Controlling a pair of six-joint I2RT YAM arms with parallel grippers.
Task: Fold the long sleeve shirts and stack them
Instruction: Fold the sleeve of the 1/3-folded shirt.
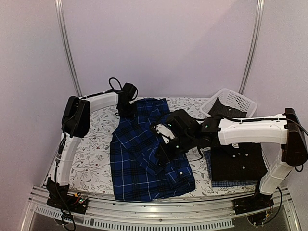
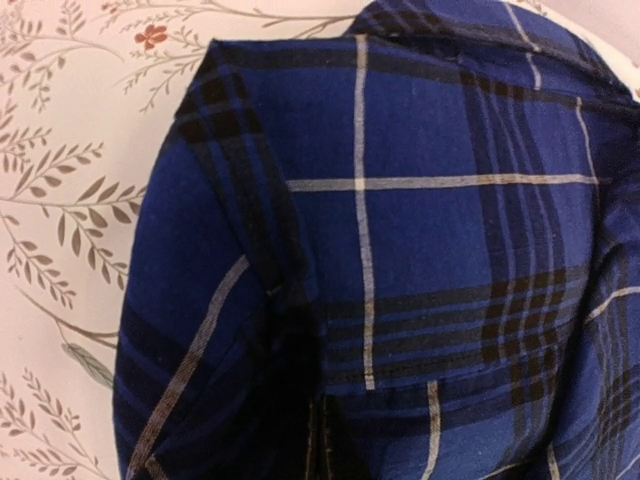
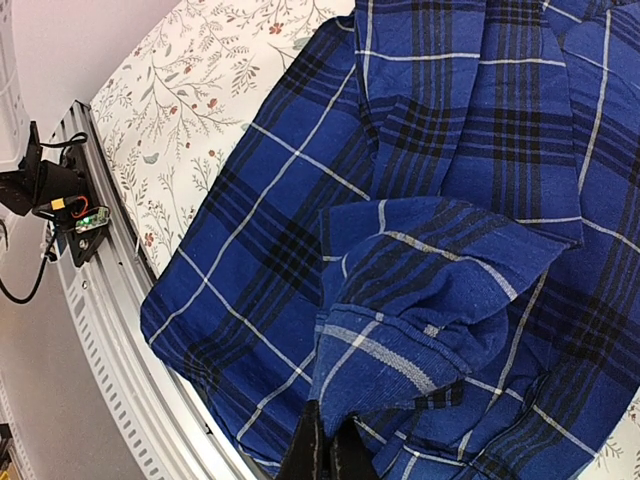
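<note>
The dark blue plaid shirt (image 1: 139,163) lies spread across the middle of the table, partly folded over itself. My left gripper (image 1: 127,108) is at its far left corner, shut on a fold of the plaid cloth (image 2: 420,230), which fills the left wrist view around the gripper (image 2: 320,445). My right gripper (image 1: 166,144) hovers over the shirt's middle, shut on the cuff end of a sleeve (image 3: 440,300) that is lifted off the body; its fingers (image 3: 328,425) pinch the edge. A folded black shirt (image 1: 238,161) lies on the blue check shirt (image 1: 231,183) at the right.
A white lattice basket (image 1: 240,98) with dark cloth in it stands at the back right. The floral tablecloth (image 1: 91,159) shows bare left of the plaid shirt. A metal rail (image 1: 159,207) runs along the near edge, just below the shirt's hem.
</note>
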